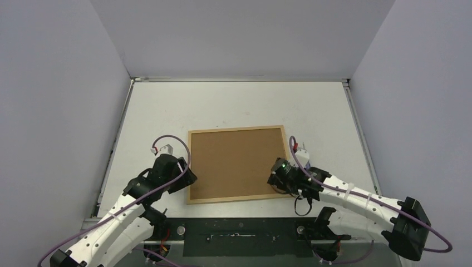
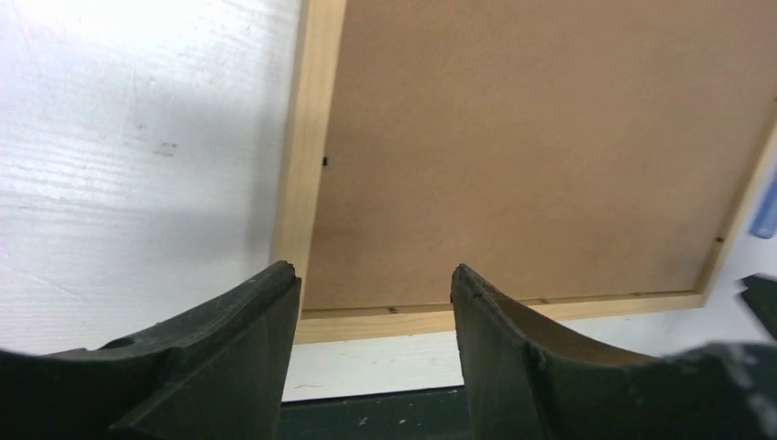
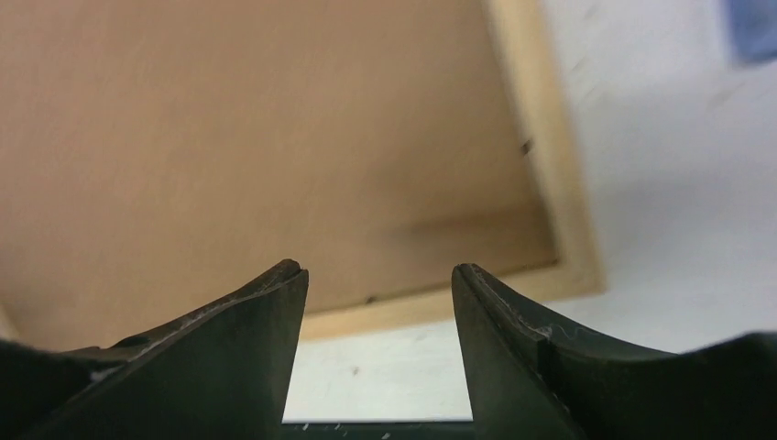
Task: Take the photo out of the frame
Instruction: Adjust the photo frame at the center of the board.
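The frame (image 1: 239,198) lies face down on the white table, its thin light wooden moulding (image 2: 307,137) running round a brown backing panel (image 1: 236,161). The photo is hidden under that panel. My left gripper (image 1: 186,181) hovers at the frame's near left corner, open, with only the moulding and bare table between its fingers (image 2: 275,302). Over the near right corner (image 3: 568,266) my right gripper (image 1: 274,181) is open too and holds nothing. Small dark clips (image 2: 325,161) sit along the inner edge of the moulding.
Grey walls close in the table (image 1: 167,105) on three sides, with metal rails along its left and right edges. A black strip (image 1: 239,233) with the arm bases runs along the near edge. A small blue patch (image 3: 751,27) shows on the table right of the frame.
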Robot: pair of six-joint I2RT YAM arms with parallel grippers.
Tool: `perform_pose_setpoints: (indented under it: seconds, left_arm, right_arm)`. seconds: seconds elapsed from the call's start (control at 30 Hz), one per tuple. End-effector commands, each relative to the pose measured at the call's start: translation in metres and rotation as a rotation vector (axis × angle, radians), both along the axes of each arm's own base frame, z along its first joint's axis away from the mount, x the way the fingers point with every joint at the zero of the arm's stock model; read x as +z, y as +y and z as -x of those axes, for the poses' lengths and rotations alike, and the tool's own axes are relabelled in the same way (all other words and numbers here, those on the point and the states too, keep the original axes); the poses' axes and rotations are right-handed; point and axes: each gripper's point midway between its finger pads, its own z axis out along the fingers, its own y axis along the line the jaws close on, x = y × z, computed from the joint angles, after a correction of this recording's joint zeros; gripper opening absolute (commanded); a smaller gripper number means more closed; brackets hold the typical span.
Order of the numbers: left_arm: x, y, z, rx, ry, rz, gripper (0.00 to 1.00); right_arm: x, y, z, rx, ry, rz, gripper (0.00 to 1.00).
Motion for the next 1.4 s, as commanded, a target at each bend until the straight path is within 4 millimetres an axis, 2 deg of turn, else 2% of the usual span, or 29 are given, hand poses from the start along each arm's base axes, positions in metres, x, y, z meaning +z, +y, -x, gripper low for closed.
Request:
perform_pose_setpoints:
  seconds: [0.0, 0.07, 0.13, 0.27, 0.33, 0.47, 0.73, 0.9, 1.03, 1.2, 1.37]
  left_arm:
    - [0.052, -0.01, -0.022, -0.056, -0.124, 0.021, 0.62]
    - [0.065, -0.014, -0.029, -0.111, -0.149, 0.0, 0.66]
    - [0.071, -0.013, -0.033, -0.152, -0.142, -0.048, 0.69]
    - [0.077, -0.012, -0.045, -0.215, -0.126, -0.103, 0.71]
    - [0.078, -0.014, -0.05, -0.231, -0.126, -0.095, 0.71]
    - [0.077, -0.012, -0.054, -0.232, -0.125, -0.068, 0.71]
    - [0.074, -0.004, -0.06, -0.231, -0.119, -0.04, 0.73]
    - [0.074, -0.002, -0.068, -0.244, -0.128, -0.034, 0.73]
    - [0.076, -0.003, -0.076, -0.258, -0.133, -0.032, 0.73]
    - [0.079, -0.007, -0.086, -0.287, -0.134, -0.03, 0.73]
    - [0.075, -0.005, -0.094, -0.29, -0.118, -0.047, 0.73]
  right_arm:
    - [0.01, 0.033, 0.017, -0.242, -0.121, -0.184, 0.6]
    - [0.014, 0.055, 0.035, -0.219, -0.153, -0.21, 0.59]
    - [0.014, 0.068, 0.046, -0.238, -0.169, -0.192, 0.6]
    - [0.008, 0.077, 0.058, -0.296, -0.15, -0.078, 0.66]
    - [0.008, 0.081, 0.057, -0.307, -0.164, -0.064, 0.67]
    - [0.003, 0.089, 0.053, -0.352, -0.171, -0.144, 0.68]
    - [-0.027, 0.087, 0.054, -0.46, -0.091, -0.177, 0.65]
    - [-0.049, 0.084, 0.046, -0.469, -0.005, -0.138, 0.61]
    - [-0.061, 0.081, 0.044, -0.455, 0.05, -0.09, 0.52]
    - [-0.062, 0.074, 0.04, -0.429, 0.047, -0.051, 0.29]
    - [-0.077, 0.05, 0.027, -0.345, 0.125, 0.026, 0.06]
